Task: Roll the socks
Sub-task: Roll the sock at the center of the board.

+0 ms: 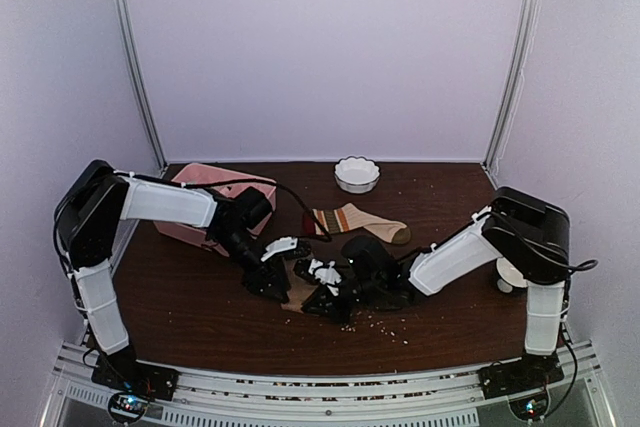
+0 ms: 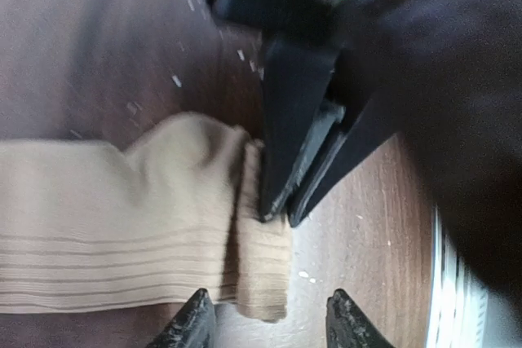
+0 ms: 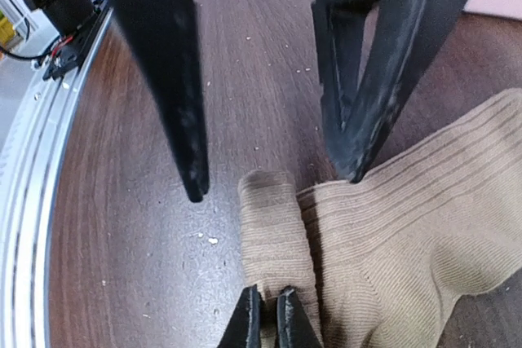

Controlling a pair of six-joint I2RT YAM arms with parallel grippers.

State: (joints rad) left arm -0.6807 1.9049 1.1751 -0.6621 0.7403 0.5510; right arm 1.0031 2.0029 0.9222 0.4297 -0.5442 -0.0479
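tan sock [image 2: 98, 201]: soft, limp | right gripper [image 3: 265, 315]: clamped on fold | left gripper [image 2: 269, 319]: spread | grip: sock's 3 o'clock end, left wrist view

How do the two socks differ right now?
The tan ribbed sock is plain; the striped sock has a banded cuff and dark toe. The tan one has an end folded over, pinched by the right gripper; the striped one lies flat, untouched. Both rest on the table.
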